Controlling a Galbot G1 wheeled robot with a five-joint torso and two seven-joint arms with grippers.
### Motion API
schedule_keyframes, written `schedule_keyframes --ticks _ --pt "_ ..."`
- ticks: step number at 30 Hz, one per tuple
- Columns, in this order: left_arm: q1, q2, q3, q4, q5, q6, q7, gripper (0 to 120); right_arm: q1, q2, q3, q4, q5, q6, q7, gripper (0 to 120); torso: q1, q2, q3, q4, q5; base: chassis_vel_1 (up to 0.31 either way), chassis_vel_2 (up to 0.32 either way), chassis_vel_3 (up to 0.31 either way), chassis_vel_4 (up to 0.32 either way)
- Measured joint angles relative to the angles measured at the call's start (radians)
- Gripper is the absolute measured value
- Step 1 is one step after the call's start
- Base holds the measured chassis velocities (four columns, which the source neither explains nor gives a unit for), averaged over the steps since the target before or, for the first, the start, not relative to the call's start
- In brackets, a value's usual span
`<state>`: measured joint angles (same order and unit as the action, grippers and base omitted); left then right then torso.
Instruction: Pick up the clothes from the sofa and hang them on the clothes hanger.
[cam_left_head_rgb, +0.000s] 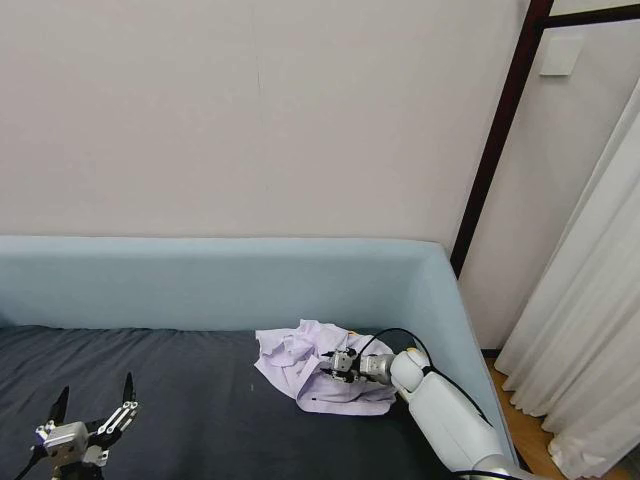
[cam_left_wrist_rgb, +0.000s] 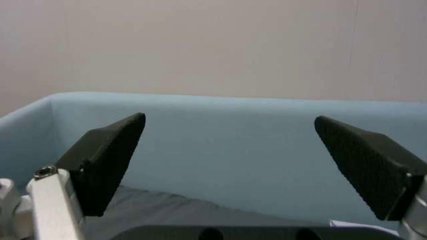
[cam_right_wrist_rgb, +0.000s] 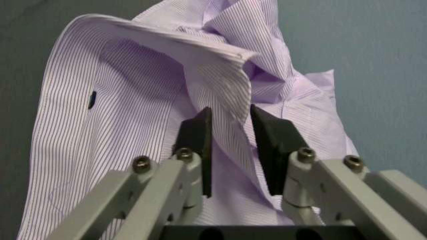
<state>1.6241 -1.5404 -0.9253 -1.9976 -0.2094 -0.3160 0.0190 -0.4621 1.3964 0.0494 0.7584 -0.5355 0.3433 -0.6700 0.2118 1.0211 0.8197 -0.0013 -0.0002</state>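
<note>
A crumpled lilac pin-striped shirt (cam_left_head_rgb: 312, 362) lies on the dark sofa seat (cam_left_head_rgb: 180, 400) near the right armrest. My right gripper (cam_left_head_rgb: 337, 364) reaches into it from the right. In the right wrist view its two black fingers (cam_right_wrist_rgb: 197, 140) are closing around a raised fold of the shirt (cam_right_wrist_rgb: 133, 100), the right gripper (cam_right_wrist_rgb: 230, 132) nearly closed on the cloth. My left gripper (cam_left_head_rgb: 92, 408) hovers low at the front left over the seat, fingers spread wide. In the left wrist view the left gripper (cam_left_wrist_rgb: 230, 165) faces the light-blue backrest (cam_left_wrist_rgb: 227, 140) with nothing between its fingers.
The sofa's light-blue backrest (cam_left_head_rgb: 200, 285) runs across the view, with a right armrest (cam_left_head_rgb: 455, 320) beside my arm. A plain wall rises behind. A dark door frame (cam_left_head_rgb: 495, 140) and a white curtain (cam_left_head_rgb: 590, 330) stand at the right over wooden floor.
</note>
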Motion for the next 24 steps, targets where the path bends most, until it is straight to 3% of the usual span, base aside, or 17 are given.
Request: schedule_keyframes --ticks 3,6,14,17,19,22,24 --pt "0.001 0.001 0.001 0.001 0.000 -0.003 -0.001 100 -0.008 -0.002 0.007 0.001 0.022 -0.003 0.005 7 0.000 0.000 0.000 0.0002 0.0000 0.000 0.000 0.000 0.000" --pt "0.002 0.000 0.001 0.001 0.000 -0.006 -0.002 100 -0.013 -0.004 0.006 0.004 0.043 -0.003 0.012 0 0.000 0.000 0.000 0.0002 0.0000 0.000 0.000 0.000 0.000" --pt "0.011 0.002 -0.002 0.001 -0.005 -0.020 -0.004 100 -0.037 -0.025 -0.028 0.042 0.251 0.010 0.038 0 0.000 0.000 0.000 0.0005 0.0002 0.000 0.000 0.000 0.000" --pt "0.013 0.019 -0.007 0.008 -0.025 -0.027 -0.005 100 -0.041 -0.136 -0.117 0.202 0.631 -0.056 0.062 0 0.000 0.000 0.000 -0.0002 0.0001 0.000 0.000 0.000 0.000" --pt "0.012 0.021 -0.005 0.011 -0.033 -0.032 -0.004 100 -0.038 -0.158 -0.136 0.244 0.705 -0.073 0.090 0 0.000 0.000 0.000 -0.0004 0.0000 0.000 0.000 0.000 0.000" --pt "-0.001 0.023 0.026 0.017 -0.082 -0.060 0.019 100 -0.008 -0.243 -0.221 0.466 1.073 -0.145 0.300 0 0.000 0.000 0.000 0.0001 -0.0001 0.000 0.000 0.000 0.000" --pt "-0.006 0.024 0.038 0.017 -0.098 -0.070 0.028 100 0.006 -0.257 -0.236 0.520 1.159 -0.156 0.352 0 0.000 0.000 0.000 0.0003 0.0000 0.000 0.000 0.000 0.000"
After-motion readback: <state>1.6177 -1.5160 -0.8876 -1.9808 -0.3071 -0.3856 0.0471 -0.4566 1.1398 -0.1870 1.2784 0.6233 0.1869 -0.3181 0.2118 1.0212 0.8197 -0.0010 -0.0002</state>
